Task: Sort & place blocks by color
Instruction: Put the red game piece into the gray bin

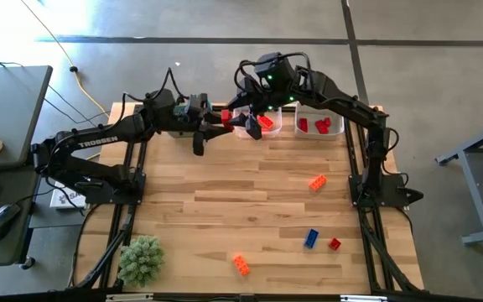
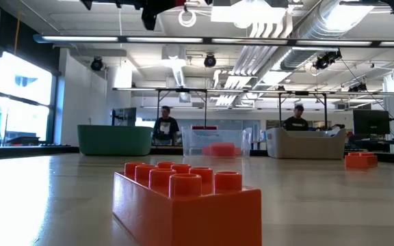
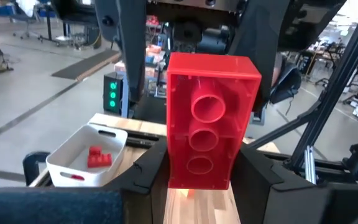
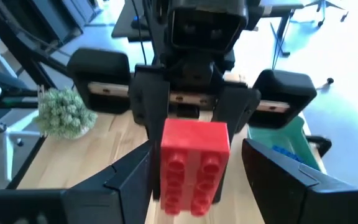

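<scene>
Handover above the far edge of the counter (image 1: 250, 193). The left pincer (image 1: 225, 117) is clamped on a red block (image 3: 208, 118): an eight-stud brick, two rows of four, held by its long sides; its hollow underside with three round tubes faces the left wrist camera, its studded face the right one. The right pincer (image 1: 246, 124) stands with its fingers (image 4: 126, 177) spread wide to either side of the brick, not touching it. Just beside lie a clear bin and an opaque whitish one, the nearer (image 1: 268, 126) holding orange pieces and the farther (image 1: 321, 127) red pieces. Loose on the counter: an orange block (image 1: 317, 182) near the right arm's base, a blue block (image 1: 311, 238) just beside a small red one (image 1: 334, 244), and another orange block (image 1: 241, 264) at the near edge. A fuzzy green clump (image 1: 141, 259) sits at the near left corner.
</scene>
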`<control>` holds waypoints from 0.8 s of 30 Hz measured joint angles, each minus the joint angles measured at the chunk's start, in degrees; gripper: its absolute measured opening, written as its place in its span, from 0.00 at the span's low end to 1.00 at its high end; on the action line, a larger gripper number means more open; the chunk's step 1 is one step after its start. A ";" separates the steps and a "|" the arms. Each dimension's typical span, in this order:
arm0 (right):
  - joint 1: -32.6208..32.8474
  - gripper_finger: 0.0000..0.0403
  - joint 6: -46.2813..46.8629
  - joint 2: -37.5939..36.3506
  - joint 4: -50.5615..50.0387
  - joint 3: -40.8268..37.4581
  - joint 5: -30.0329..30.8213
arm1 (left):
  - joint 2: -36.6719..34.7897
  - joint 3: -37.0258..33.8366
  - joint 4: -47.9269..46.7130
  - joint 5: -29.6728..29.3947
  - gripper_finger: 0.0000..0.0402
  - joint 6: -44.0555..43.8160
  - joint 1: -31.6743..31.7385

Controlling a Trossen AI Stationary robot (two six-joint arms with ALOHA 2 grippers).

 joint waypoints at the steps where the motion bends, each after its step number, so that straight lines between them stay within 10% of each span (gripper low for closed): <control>1: 0.11 0.56 0.51 0.11 0.87 0.00 0.01 | 0.00 0.00 0.36 -0.01 0.28 -0.21 -0.02; 14: 0.52 0.29 3.60 1.51 0.84 0.07 0.59 | 0.07 0.00 0.45 -0.43 0.28 -0.39 0.01; 24: 0.56 0.29 2.56 1.90 -1.06 0.06 2.26 | 0.29 0.00 -2.78 -3.98 0.37 0.90 -0.10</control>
